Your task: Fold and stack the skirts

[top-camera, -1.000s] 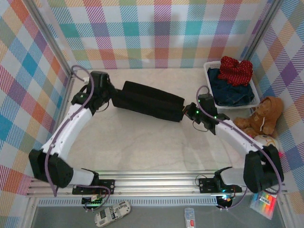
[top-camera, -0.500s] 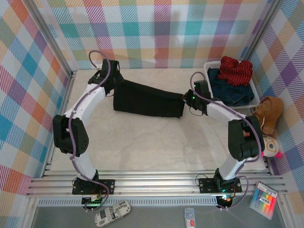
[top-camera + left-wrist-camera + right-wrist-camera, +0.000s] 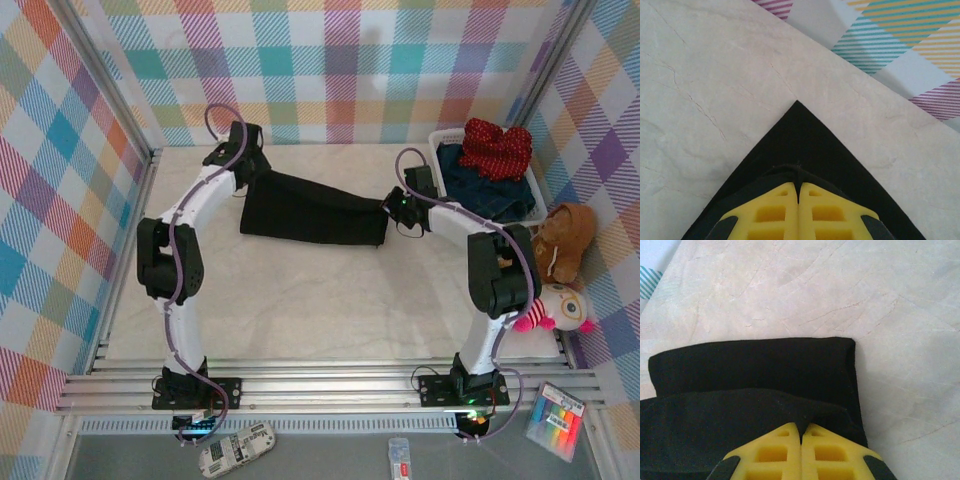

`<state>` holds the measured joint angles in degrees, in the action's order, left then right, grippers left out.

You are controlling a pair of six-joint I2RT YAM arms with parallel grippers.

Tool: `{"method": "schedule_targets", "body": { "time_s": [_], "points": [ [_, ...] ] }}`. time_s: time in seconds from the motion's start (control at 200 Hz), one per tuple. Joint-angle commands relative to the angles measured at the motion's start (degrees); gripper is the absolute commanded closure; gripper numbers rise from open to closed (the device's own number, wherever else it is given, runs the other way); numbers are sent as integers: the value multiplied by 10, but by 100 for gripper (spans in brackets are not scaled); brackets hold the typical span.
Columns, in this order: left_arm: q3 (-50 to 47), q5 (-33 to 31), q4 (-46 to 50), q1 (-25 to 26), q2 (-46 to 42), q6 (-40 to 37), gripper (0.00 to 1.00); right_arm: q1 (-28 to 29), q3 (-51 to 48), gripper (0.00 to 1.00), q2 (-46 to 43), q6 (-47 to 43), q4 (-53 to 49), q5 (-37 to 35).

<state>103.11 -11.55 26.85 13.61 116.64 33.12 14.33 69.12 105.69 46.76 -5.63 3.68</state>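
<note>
Across the far half of the pale, marble-patterned table (image 3: pixel 300 300), a plain black cloth skirt (image 3: pixel 312 212) lies as a long folded band. It runs from the back left towards the white slatted plastic basket (image 3: pixel 541 200) at the right.

The left gripper (image 3: pixel 251 176) is clenched on the skirt's far-left corner. From its wrist camera, the yellow fingers (image 3: pixel 775 215) are pressed together on the black cloth (image 3: pixel 805 135), whose sharp point reaches past them onto the bare tabletop.

The right gripper (image 3: pixel 390 210) is clamped on the opposite end, just beside the basket. Its wrist camera shows its fingers (image 3: pixel 777 452) pinching a raised upper layer, with a lower layer of the skirt (image 3: pixel 750 365) lying flat beyond them and ending in a straight edge.

The skirt is stretched between the two grips, with both arms bent inward over the table.

Inside the basket, a red skirt with tiny white dots (image 3: pixel 497 147) is heaped on dark blue denim skirts (image 3: pixel 490 198). A brown teddy bear (image 3: pixel 562 240) sits against the plaid wall (image 3: pixel 330 70), just outside the basket's near end.
</note>
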Motion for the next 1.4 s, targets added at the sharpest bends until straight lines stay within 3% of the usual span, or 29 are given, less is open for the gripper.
{"method": "schedule_targets", "body": {
  "time_s": [0.0,0.155,0.64,0.715,0.805,0.84,0.91,0.965,1.05,1.115,1.28,1.395],
  "points": [
    [33,21,-12,-9,16,-23,100,-3,11,100,7,7,-7,1],
    [52,45,-29,-9,39,-41,100,-5,-4,100,3,13,-1,-4],
    [124,2,14,-10,116,-56,100,-18,-5,99,18,11,-1,1],
    [149,-2,29,-9,139,-60,100,-21,0,97,27,9,0,8],
    [190,-3,58,-9,173,-62,100,-25,13,87,40,-6,9,40],
    [214,2,80,-11,189,-59,86,-26,17,82,43,-15,15,51],
    [268,22,133,-14,213,-46,36,-27,25,72,39,-32,15,63],
    [284,43,150,-15,213,-37,18,-26,23,64,29,-40,15,68],
    [268,82,151,-13,191,-26,13,-25,14,45,6,-52,17,86],
    [247,106,152,-12,170,-16,10,-21,8,36,-11,-56,8,94],
    [142,208,104,-9,114,10,6,2,-1,0,-36,-76,-7,116],
    [109,309,59,-9,121,39,0,17,15,1,-15,-84,-7,147]
  ]
}}
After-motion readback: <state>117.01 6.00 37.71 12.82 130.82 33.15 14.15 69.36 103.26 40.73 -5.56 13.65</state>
